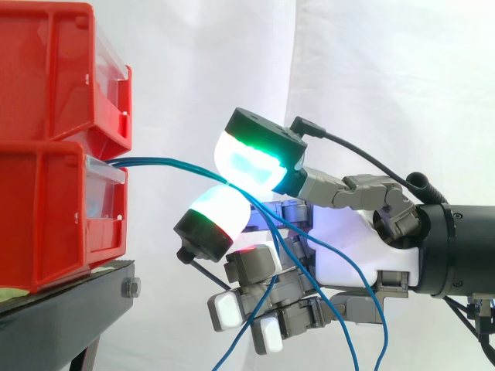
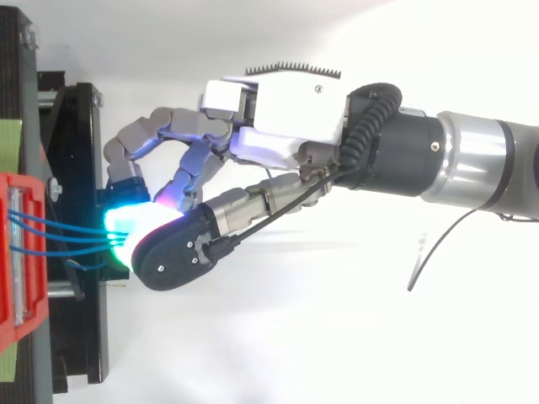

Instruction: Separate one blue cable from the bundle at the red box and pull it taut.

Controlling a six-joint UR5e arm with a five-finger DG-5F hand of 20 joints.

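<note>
Hand (image 1: pixel 363 243) pinches blue cables (image 1: pixel 166 163) beside red bins (image 1: pixel 46 154) on black stand (image 1: pixel 62 313).

Close level side view, close overhead view; shared: hand (image 1: pixel 352 251), red bins (image 1: pixel 48 220).

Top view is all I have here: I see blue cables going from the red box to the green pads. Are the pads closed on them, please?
Observer: Yes. From the side, two green-glowing fingertips of the hand meet on the blue cables. I cannot tell how many lie between them.
Operator: Where do the cables go after the pads?
Observer: They hang down slack across the palm and run out at the bottom edge of the side view.
Operator: From which level of the red box do they come?
Observer: Two red bins are stacked. The cables leave the front of the lower bin, under the upper bin.
</note>
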